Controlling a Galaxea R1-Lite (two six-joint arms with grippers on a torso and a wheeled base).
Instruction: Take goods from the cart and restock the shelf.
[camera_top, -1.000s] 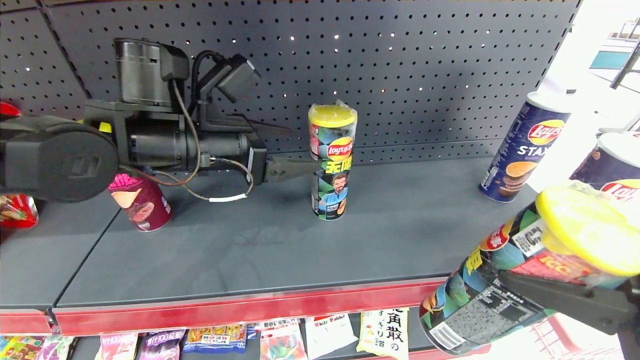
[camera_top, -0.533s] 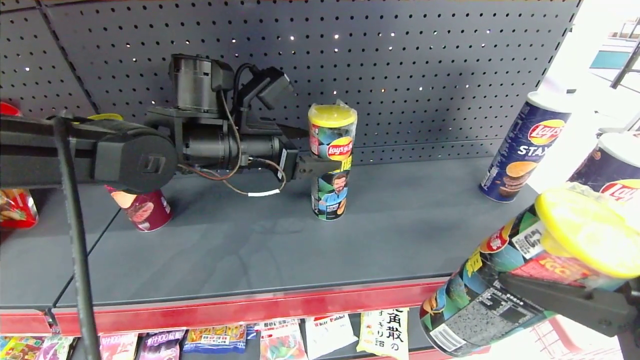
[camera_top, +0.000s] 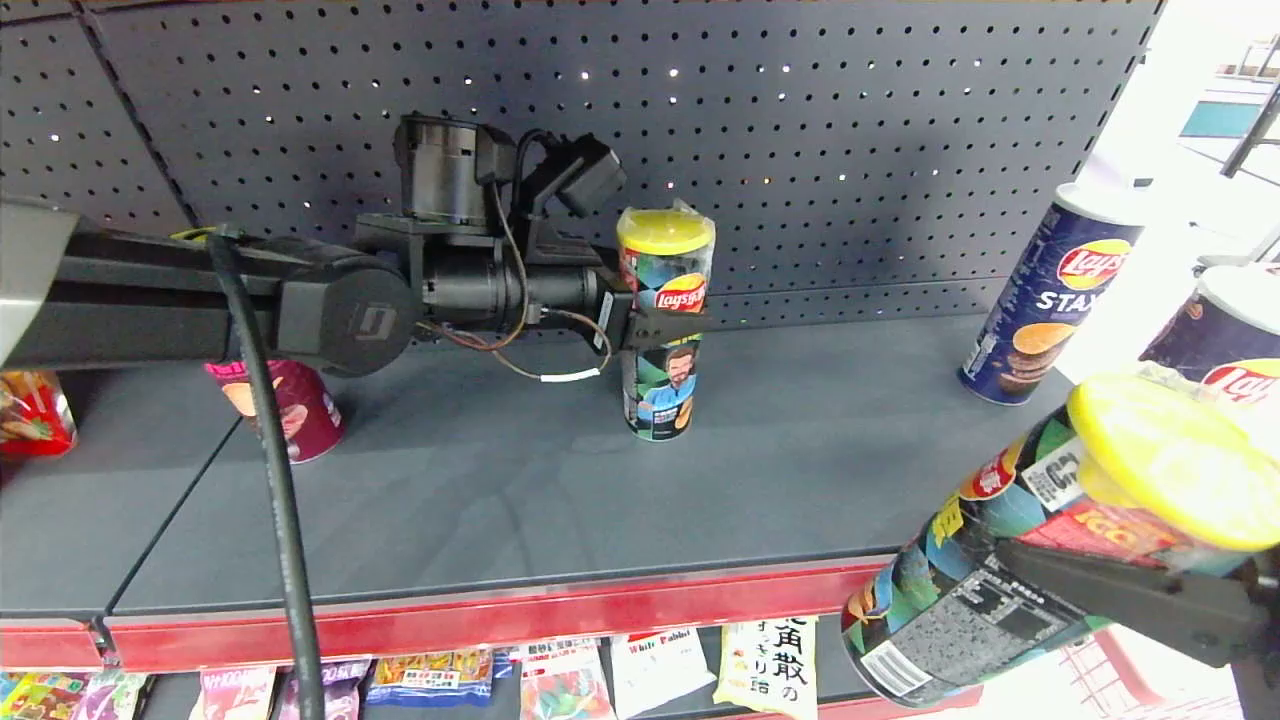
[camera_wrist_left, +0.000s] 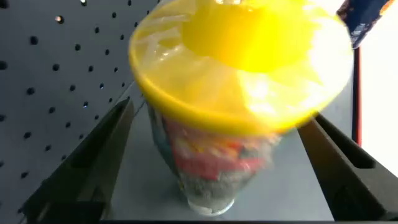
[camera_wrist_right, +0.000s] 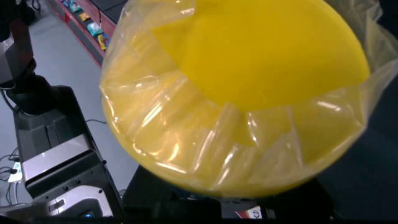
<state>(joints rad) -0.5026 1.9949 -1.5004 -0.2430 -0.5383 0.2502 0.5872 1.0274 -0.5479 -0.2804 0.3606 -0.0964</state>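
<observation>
Where the left gripper (camera_top: 677, 318) stands: level with the middle of the standing canister (camera_top: 662, 395), jaws wide, one finger on each side, a gap to the can wall visible in the left wrist view.
Standing canister: upright on the shelf (camera_top: 480, 480), yellow lid on top, close to the pegboard back.
Right gripper (camera_top: 1030, 560): clamped on the held canister (camera_top: 940, 610), off the shelf's front right corner.
Held canister: tilted, yellow lid uppermost and toward the right.
Neighbours: blue canister (camera_top: 1045, 295) at shelf right; maroon can (camera_top: 290, 410) at shelf left.
</observation>
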